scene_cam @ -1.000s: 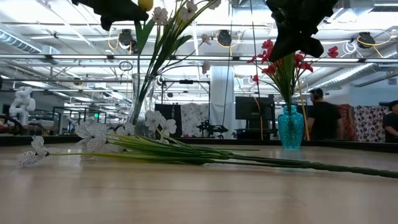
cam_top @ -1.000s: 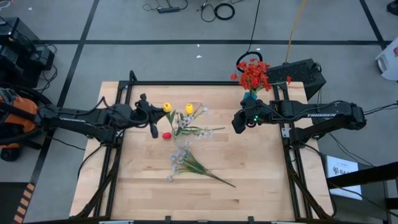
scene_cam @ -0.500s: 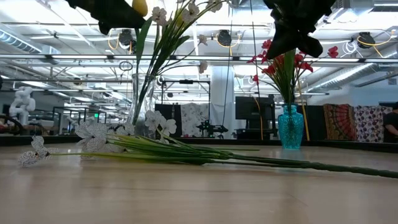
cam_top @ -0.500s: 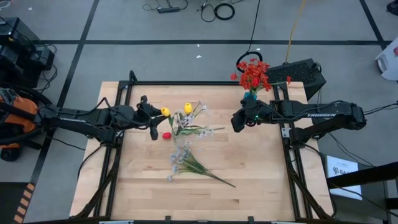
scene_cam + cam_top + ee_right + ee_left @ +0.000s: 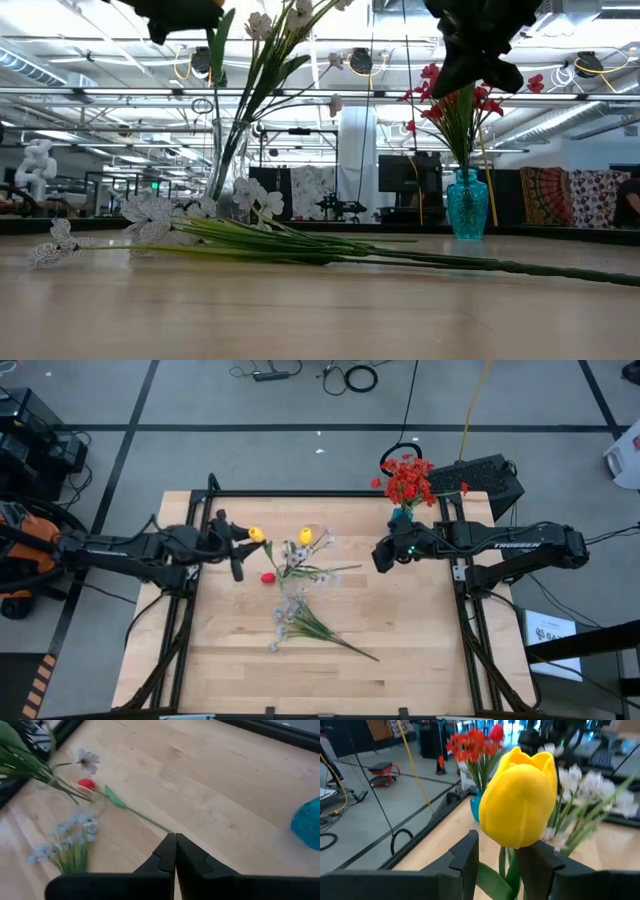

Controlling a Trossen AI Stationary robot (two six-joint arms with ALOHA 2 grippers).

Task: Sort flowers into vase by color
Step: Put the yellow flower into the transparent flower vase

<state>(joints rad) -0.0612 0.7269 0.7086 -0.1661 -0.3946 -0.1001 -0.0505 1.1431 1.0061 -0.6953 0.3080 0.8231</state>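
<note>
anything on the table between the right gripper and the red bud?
Mostly bare wood in the high view. Between the right gripper and the red bud only the bud's stem and white sprays cross it.

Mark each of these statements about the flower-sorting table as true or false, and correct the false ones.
1. The left claw is shut on the stem of a yellow tulip. True.
2. The teal vase holds yellow flowers. False: it holds red flowers.
3. The right claw is open and grips a stem. False: its fingers are shut and hold nothing.
4. A pale white-bluish spray lies flat on the table. True.
5. A red bud lies on the table near the clear glass vase. True.
</note>
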